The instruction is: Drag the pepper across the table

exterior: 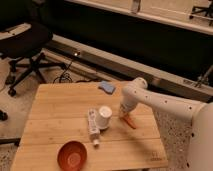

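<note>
Lying flat on the table (55,107) close to its right edge, about midway between the far right and near right corners, the pepper (129,121) is being met from above by the gripper (123,114). The gripper is being held low over the wood at the pepper's far-left end, and the two are being shown right against each other. Whether the gripper is apart, together or clamped on the pepper cannot be told. The pepper is being shown slanted, running from the gripper toward the near right corner.

The white arm (160,102) is being extended in over the right edge, with its rounded joint standing above the far right part of the top.

A white cup (104,116) is being shown near the middle of the table, just to the left of the pepper and apart from it. A white bottle (93,127) is lying on its side, touching the cup, with its cap pointing toward the near edge. A round orange-red bowl (71,155) is sitting by the near edge, left of its middle. A blue cloth (106,87) is resting at the far edge, right of its middle. A small logo mark (155,157) is being shown by the near right corner. A black office chair (25,40) is standing on the floor beyond the far left corner.
</note>
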Robot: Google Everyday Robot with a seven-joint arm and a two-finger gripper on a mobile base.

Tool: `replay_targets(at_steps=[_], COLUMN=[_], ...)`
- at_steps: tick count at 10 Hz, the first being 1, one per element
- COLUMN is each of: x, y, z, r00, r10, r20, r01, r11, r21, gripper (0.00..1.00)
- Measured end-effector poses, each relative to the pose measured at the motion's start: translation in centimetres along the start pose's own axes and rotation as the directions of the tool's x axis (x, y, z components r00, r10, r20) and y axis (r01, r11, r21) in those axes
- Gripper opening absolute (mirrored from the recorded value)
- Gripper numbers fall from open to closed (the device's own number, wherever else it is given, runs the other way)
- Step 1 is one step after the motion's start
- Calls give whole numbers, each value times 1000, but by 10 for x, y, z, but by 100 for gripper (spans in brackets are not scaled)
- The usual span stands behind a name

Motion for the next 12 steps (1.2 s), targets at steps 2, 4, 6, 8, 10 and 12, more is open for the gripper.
replay_targets(at_steps=[2,4,6,8,10,12], x=[5,26,50,71,84,93], y=[8,17,20,13,11,10], z=[-2,-17,-26,-18,-8,-2], r00=[1000,999,998,997,993,982], r10=[7,10,-8,-21,1,43], r20=[1,-35,-62,-77,-122,-184], r01=[-7,-11,5,19,-4,-47], r11=[1000,1000,999,999,1000,999], r21=[-11,-23,-38,-32,-22,-15], gripper=[28,28,28,28,28,28])
